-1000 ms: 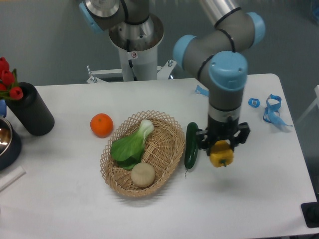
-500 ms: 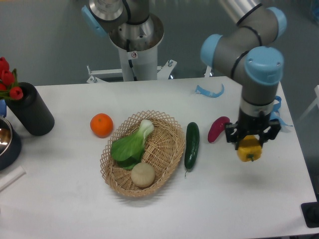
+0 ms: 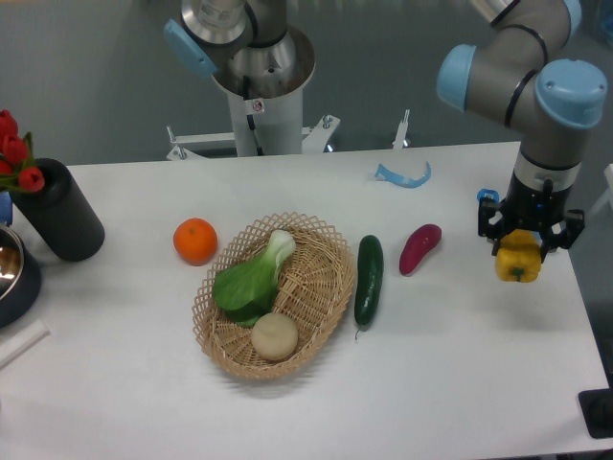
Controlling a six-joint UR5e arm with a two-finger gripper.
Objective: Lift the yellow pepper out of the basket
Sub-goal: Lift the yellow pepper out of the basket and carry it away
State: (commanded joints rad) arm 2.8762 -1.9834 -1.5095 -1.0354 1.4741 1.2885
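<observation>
Since the yellow pepper [image 3: 517, 261] is clamped in the gripper [image 3: 530, 241] near the worktop's [image 3: 460, 364] right edge, well apart from the basket [image 3: 330, 278], the pick-up appears done.

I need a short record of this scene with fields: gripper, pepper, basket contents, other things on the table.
gripper: gripper shut on the yellow pepper, near the table's right edge
pepper place: out of the basket, held over the table
basket contents: leafy green, pale round vegetable
right of basket: cucumber, purple vegetable
left of basket: orange fruit, black vase with red flowers
</observation>
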